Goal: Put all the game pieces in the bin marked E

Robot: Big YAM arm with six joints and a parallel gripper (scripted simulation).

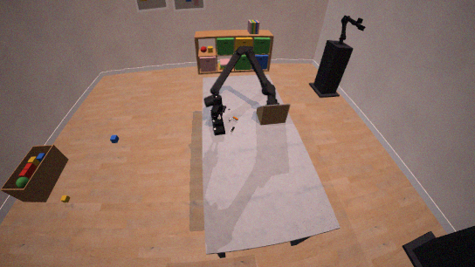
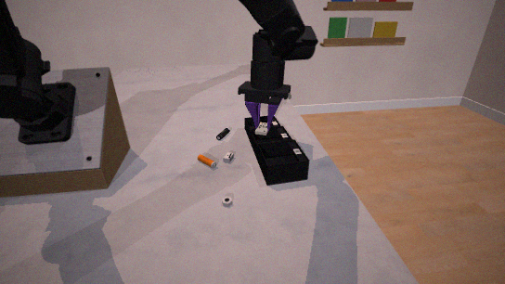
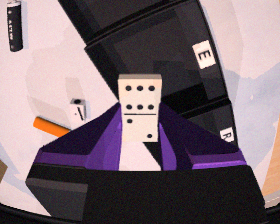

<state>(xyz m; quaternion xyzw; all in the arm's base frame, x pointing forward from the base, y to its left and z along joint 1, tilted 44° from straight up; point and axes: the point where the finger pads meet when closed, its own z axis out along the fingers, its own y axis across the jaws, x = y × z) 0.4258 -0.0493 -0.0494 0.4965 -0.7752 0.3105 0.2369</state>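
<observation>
Overhead, the claw (image 2: 263,122) pinches a white domino (image 2: 261,128) above the black bin row's (image 2: 283,163) far end.

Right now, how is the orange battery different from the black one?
The orange battery is bright orange with a pale end; the black battery is mostly dark, with white lettering. The orange one looks fatter and lies nearer the exterior camera; the black one lies farther back. Both lie flat on the table, untouched.
</observation>
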